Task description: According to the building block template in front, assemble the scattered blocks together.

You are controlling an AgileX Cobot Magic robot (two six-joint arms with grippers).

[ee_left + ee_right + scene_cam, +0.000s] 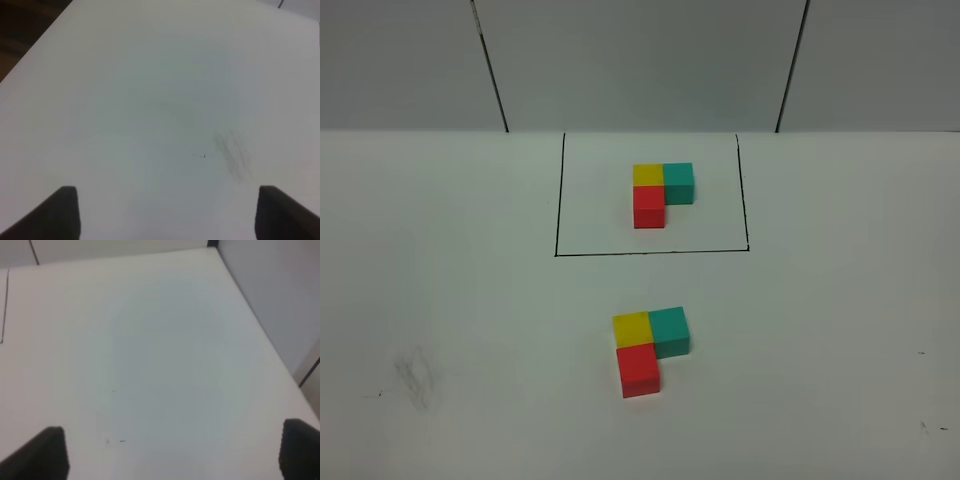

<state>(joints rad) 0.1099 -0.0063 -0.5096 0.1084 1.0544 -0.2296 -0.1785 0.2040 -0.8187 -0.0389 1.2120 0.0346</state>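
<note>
Yellow, teal, red template cubes (pixel 663 194), black outline (pixel 651 194), matching yellow-teal-red loose blocks (pixel 651 350), white table (pixel 440 300)

White matte table (pixel 440 300) fills view, faint grey smudge (pixel 415 378) near front left. Behind, pale grey wall panels (pixel 640 60) split by dark seams (pixel 490 65). Even, soft light, slight greenish cast.

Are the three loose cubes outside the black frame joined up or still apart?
Joined. The yellow cube, teal cube and red cube sit touching in an L, matching the framed template.
</note>
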